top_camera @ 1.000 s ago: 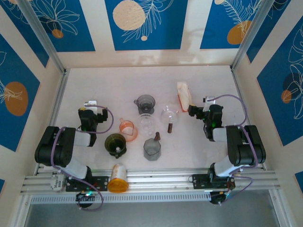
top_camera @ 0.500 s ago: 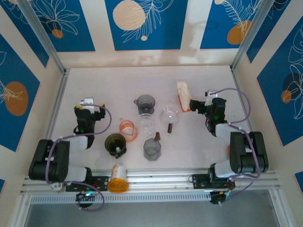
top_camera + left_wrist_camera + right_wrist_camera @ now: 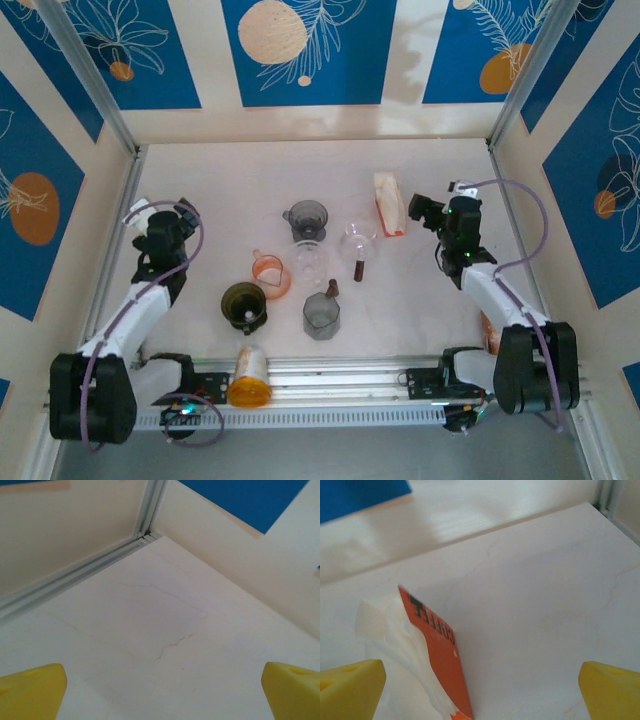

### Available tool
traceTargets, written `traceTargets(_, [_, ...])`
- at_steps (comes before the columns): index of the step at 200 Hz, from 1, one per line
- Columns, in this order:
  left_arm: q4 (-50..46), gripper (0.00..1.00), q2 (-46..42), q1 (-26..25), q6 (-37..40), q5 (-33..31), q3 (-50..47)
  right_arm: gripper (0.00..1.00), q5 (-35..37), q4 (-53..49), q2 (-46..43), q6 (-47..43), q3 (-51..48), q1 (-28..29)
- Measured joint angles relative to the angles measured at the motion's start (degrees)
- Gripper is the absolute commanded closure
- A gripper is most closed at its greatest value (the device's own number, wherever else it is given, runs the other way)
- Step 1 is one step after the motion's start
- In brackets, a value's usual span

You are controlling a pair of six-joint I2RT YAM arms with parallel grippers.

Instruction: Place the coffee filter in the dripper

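**Entry: filter pick, right arm. Positions are given from the orange-and-white pack of paper coffee filters [image 3: 389, 203].**

- Nearest, well to the near left of the pack: a white jar with an orange lid [image 3: 249, 375], laid on its side at the rail.
- Near left of the pack: a dark green cone funnel [image 3: 243, 305], a smoked grey plastic cup [image 3: 321, 313] and an orange translucent cone [image 3: 270, 274].
- Just left of the pack: a round clear glass flask [image 3: 358, 240].
- Further left: a smoked grey plastic dripper [image 3: 306, 218], judged to be the target. No filter is seen in it.
- Just right of the pack: the right gripper [image 3: 416, 212], jaws spread wide, nothing held.
- Far left of the pack: the left gripper [image 3: 157, 222], likewise spread and empty, aimed at the corner.

**Handling.** The pack stands on edge, leaning. A single white sheet is best pinched at its loose edge, not at the orange card. It is best lifted straight so that the pack is not dragged.

**Clearances.** Bare white table [image 3: 250, 180] lies beyond the pack up to the back wall. The side wall stands near on the right. The path left to the dripper is judged to pass over the flask, so height is needed.
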Motion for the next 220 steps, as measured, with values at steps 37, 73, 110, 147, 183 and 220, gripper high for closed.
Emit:
traceTargets(37, [-1.88,0.0,-2.71,0.15,-6.27,6.67,-1.27,0.01,-2.84,-9.77,-1.09,15.8,3.1,-6.01])
traceTargets(73, [-5.33,0.05,-2.69,0.13,-7.93,18.56,0.57,0.01,-5.27,-15.76,-1.84,16.59,3.72,-1.33])
traceTargets(110, [-14.49,0.22,-2.64,-1.75,-7.34,29.75,8.41,0.02,-6.05,-23.54,-5.49,13.7,7.34,8.17])
traceTargets(147, [-23.76,0.34,-3.85,-8.5,-6.29,33.66,10.99,0.09,-6.08,-28.41,-6.38,10.64,8.2,21.44])
traceTargets(183, [-35.19,0.49,-7.82,-12.35,-6.56,32.92,10.88,0.11,-3.37,-31.52,-5.31,8.15,8.7,33.35])
traceTargets(220, [-46.8,0.53,-15.23,-14.16,-7.58,28.68,8.17,0.11,0.76,-33.2,-5.07,7.39,9.9,37.53])
